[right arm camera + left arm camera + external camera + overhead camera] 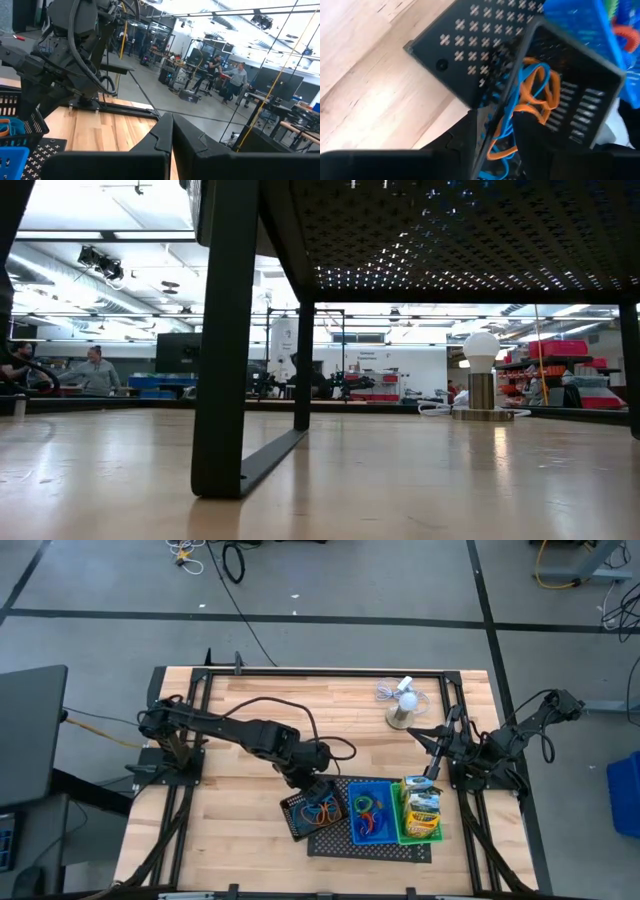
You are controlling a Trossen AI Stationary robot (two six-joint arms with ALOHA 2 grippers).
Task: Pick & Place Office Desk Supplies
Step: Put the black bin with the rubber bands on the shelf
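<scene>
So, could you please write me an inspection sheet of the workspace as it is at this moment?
Surface: wooden table, bare wood on its left half.
Job's things: black bin with orange and blue rubber bands; blue bin with coloured loops; green bin holding the yellow crayon box; all three on the black mesh tray.
Clutter: white bulb lamp near the far edge.
Grippers: left claw straddling the black bin's wall, fingers slightly apart; right claw shut, raised near the green bin.
Cables: lamp's cord coiled on the table; cables on the floor beyond.
Surroundings: people standing far off.
</scene>
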